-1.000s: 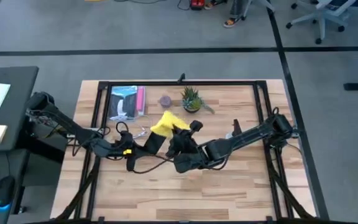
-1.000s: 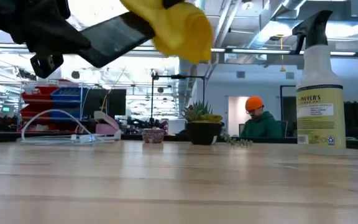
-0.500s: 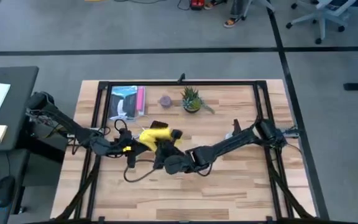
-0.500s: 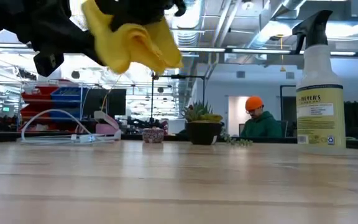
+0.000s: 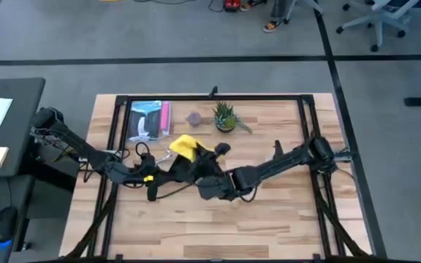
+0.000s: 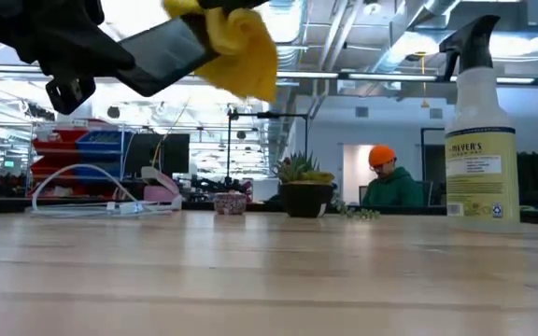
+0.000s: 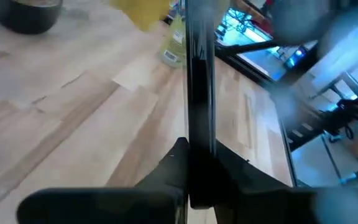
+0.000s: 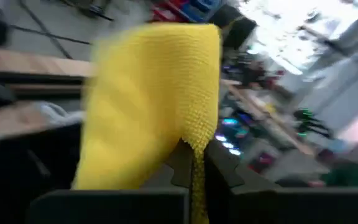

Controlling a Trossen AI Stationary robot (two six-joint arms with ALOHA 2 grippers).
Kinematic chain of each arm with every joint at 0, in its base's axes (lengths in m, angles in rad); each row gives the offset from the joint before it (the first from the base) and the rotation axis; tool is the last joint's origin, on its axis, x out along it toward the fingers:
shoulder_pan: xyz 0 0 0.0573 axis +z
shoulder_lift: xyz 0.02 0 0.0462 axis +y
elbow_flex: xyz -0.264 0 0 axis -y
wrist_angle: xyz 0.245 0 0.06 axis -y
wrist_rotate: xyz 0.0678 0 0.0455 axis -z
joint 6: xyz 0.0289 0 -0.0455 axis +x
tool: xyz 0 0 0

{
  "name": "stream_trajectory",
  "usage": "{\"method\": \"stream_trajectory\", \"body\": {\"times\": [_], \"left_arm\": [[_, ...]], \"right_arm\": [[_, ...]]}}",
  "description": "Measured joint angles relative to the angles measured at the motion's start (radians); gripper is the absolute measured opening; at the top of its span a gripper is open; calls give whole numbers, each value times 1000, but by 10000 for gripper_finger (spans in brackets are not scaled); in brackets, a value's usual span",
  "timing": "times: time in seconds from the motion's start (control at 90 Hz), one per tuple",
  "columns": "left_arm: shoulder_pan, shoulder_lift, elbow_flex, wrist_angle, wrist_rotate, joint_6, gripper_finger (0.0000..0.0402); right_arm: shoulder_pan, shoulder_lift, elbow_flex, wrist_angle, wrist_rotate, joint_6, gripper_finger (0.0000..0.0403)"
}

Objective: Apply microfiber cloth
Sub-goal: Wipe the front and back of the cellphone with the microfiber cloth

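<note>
Both grippers are busy: my left gripper [image 7: 194,165] clamps the phone [image 6: 162,56] edge-on at centre frame, my right gripper [image 8: 191,165] pinches the yellow cloth [image 5: 183,146] against its upper end; I judge wiping underway, unfinished

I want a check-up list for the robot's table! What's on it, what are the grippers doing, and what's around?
Surface: light wooden table in a black frame, bare at the front.
Job's things: bright yellow microfiber cloth held up against a black smartphone, both in the air.
Clutter: spray bottle with yellow label, small potted plant, small purple dish, pink and white packet.
Grippers: left gripper shut on the black smartphone's edge; right gripper shut on the microfiber cloth.
Cables: white cable looped at the table's back; a black one under the arms.
Surroundings: person in an orange hat sitting behind; office chair.
</note>
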Motion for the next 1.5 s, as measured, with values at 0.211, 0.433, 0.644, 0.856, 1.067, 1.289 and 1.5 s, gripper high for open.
{"method": "stream_trajectory", "body": {"times": [0.211,0.433,0.644,0.856,1.067,1.289,1.5], "left_arm": [[1,0,0,-2,-23,0,15],[1,0,0,35,-24,11,15],[1,0,0,84,-26,46,15],[3,0,0,82,-28,44,15],[2,0,0,69,-5,44,15],[1,0,0,61,-1,48,15],[1,0,0,47,-6,46,15]], "right_arm": [[89,-56,0,-23,111,-91,0],[117,-29,1,-23,-218,156,0],[47,52,-2,3,-442,279,0],[7,57,-2,26,-324,244,0],[-8,7,0,33,-93,76,0],[5,-26,0,29,120,-87,0],[54,-58,0,29,126,-131,0]]}}
